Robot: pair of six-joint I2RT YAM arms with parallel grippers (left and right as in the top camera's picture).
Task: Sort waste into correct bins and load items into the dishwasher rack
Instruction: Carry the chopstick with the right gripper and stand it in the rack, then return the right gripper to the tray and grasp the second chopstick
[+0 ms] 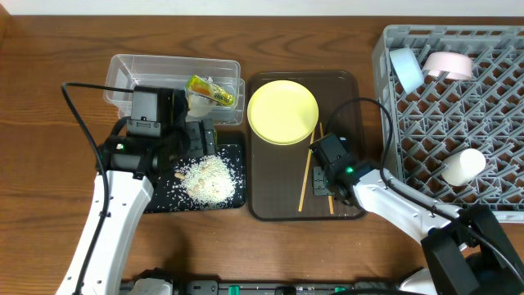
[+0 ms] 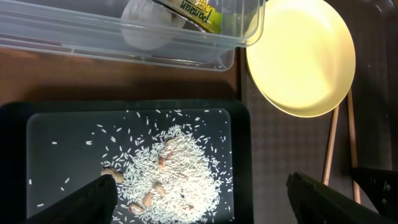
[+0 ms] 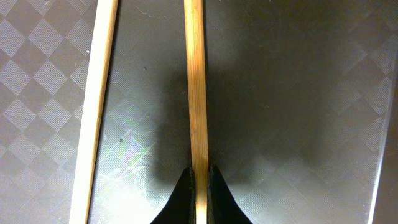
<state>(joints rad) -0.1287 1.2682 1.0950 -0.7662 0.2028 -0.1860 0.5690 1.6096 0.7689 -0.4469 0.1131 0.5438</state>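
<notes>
My left gripper is open above the black tray, its fingers either side of a pile of rice scraps with a few brown bits. The clear tub behind it holds the snack wrapper and crumpled white paper. My right gripper is shut on one wooden chopstick low on the brown serving tray. The other chopstick lies beside it. The yellow plate sits at the tray's far end. The grey rack holds the blue bowl, pinkish bowl and white cup.
The brown serving tray lies between the black tray and the rack. The free chopstick runs lengthwise along the tray, left of my right gripper. Bare wooden table lies to the left.
</notes>
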